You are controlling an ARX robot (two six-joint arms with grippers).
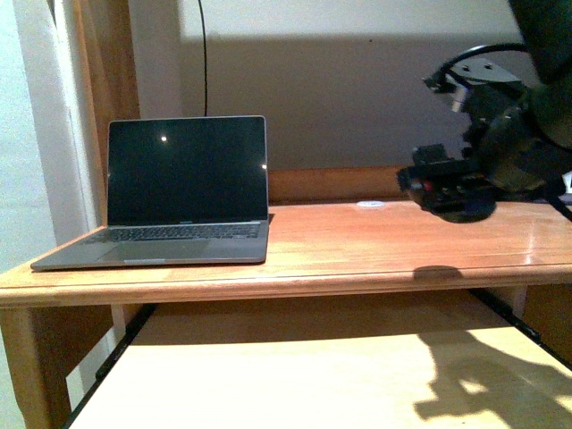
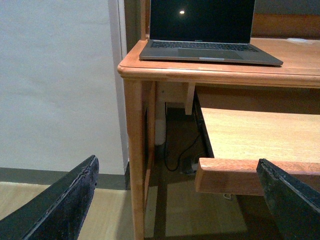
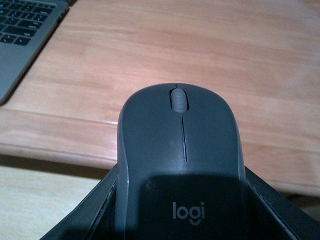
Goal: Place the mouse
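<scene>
The dark grey mouse [image 3: 180, 150] with a logi logo sits between the two black fingers of my right gripper [image 3: 180, 220], which is shut on it. It hangs over the front edge of the wooden desk top [image 3: 200, 60], scroll wheel pointing toward the back. In the front view my right gripper [image 1: 451, 192] is at the right, a little above the desk [image 1: 357, 241], with the mouse [image 1: 475, 213] dark beneath it. My left gripper [image 2: 175, 210] is open and empty, low down in front of the desk's left leg [image 2: 135, 150]. It is out of the front view.
An open grey laptop [image 1: 179, 188] with a dark screen stands on the left half of the desk and also shows in the left wrist view [image 2: 200, 30]. A small white object [image 1: 371, 205] lies near the back. A pull-out tray [image 1: 313, 375] extends below the desk top.
</scene>
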